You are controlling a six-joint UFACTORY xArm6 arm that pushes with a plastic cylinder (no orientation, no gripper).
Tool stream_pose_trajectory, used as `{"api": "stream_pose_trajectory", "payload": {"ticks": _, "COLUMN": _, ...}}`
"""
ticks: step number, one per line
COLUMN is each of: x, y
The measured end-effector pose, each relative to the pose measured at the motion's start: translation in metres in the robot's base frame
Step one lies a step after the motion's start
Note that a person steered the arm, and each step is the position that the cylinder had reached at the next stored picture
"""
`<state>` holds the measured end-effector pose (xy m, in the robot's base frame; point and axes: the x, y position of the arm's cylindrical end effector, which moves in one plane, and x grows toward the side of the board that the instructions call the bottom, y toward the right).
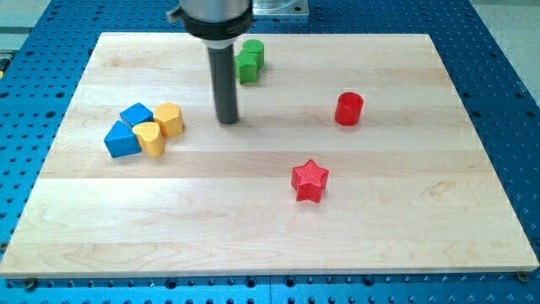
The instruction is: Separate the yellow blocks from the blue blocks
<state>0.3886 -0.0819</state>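
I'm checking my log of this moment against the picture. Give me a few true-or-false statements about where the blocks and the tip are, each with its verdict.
1. The two yellow blocks lie close against the two blue blocks. True.
2. My tip is touching a yellow block. False: it stands apart, to the view's right of the cluster.
3. The red star lies nearer the view's bottom than the red cylinder. True.
4. The green block sits among the blue blocks. False: it is near the board's top edge, beside the rod.
5. The blue blocks are on the cluster's left side in the view. True.
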Motion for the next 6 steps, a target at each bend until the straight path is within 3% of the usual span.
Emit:
{"api": "stream_pose_trajectory", "payload": {"ticks": 1, "x": -0.013, "y": -0.042}}
{"api": "stream_pose_trajectory", "payload": {"ticks": 2, "x": 0.041, "y": -0.056}}
{"api": "stream_pose_trajectory", "payload": {"ticks": 4, "x": 0.102, "y": -0.085}}
{"api": "stream_pose_trajectory", "payload": {"ticks": 6, "x": 0.11, "y": -0.099}}
